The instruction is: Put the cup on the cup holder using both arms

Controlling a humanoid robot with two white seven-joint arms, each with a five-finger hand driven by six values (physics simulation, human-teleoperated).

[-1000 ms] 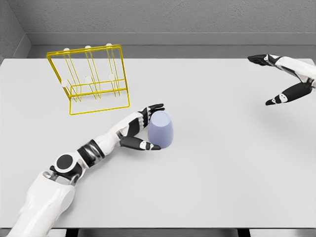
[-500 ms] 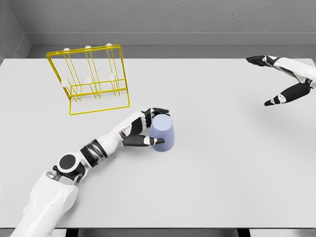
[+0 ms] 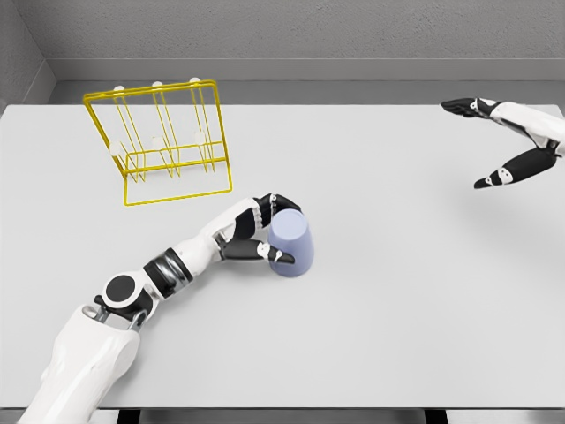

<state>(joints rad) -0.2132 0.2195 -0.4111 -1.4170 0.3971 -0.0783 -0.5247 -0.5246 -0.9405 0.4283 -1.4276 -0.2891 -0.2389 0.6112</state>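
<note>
Head view: The task is judged to be at its first stage, the grasp. The cup (image 3: 291, 244), pale lavender, is seen standing on the desk (image 3: 397, 291) just right of the picture's middle, tilted a little so that its wider end leans toward 5 o'clock. The left hand (image 3: 265, 231) is pressed against the cup's left side, at 9 o'clock of it; its fingers (image 3: 281, 205) are curled over the upper edge and the thumb (image 3: 275, 256) is laid against the lower flank, so the cup is taken to be pinched between them. No gap can be made out between the cup's base and the desk, so lifting is judged not yet done.

The cup holder (image 3: 163, 141), a yellow wire rack, is seen at 10 o'clock from the cup and well apart from it; nothing is hung on its prongs. The right hand (image 3: 508, 141) is held near the picture's right edge at 2 o'clock from the cup, far from it, fingers spread and nothing held.

Still to be done, as judged: the lift, the carry toward the rack, whatever share falls to the right arm, and the setting of the cup on a prong.

Counted: one cup, one cup holder, one desk, two hands. Three white-tipped prongs can be made out along the rack's top; those lower down are too small to be counted surely.
</note>
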